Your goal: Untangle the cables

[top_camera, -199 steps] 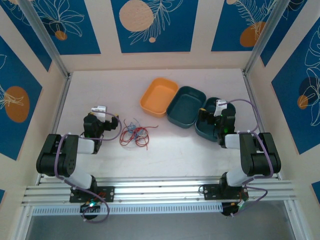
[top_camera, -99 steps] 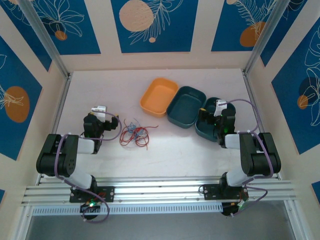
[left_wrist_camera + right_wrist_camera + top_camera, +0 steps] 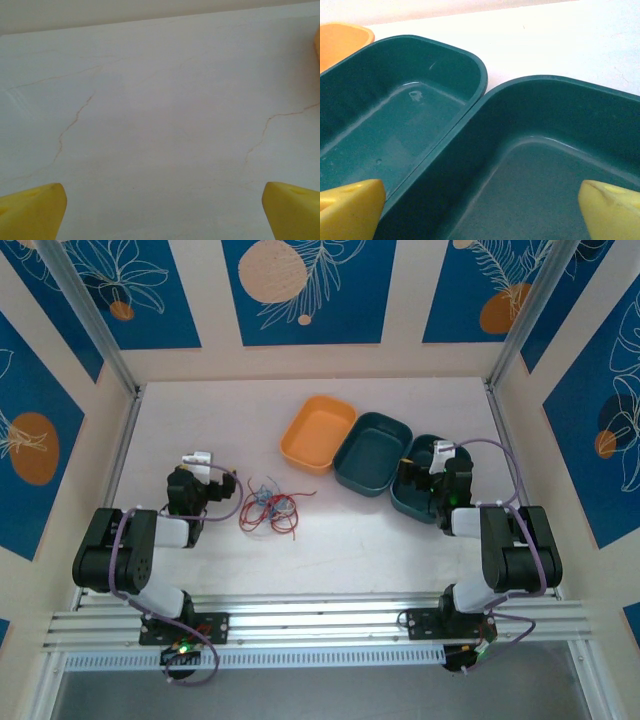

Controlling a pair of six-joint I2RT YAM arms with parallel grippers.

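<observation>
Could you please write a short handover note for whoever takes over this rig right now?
Left gripper: open, empty, above bare table, just left of the cables.
Right gripper: open, empty, over the nearer teal tray.
Cables: one red and blue tangle on the table, in front of the orange tray.
Done: nothing, tangle untouched.
Left: separate all the cables.

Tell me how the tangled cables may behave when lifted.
The cables look thread-thin and lie in loose loops, so probably floppy and very light. Red and blue strands cross, so lifting one would likely drag the whole bundle.
</observation>
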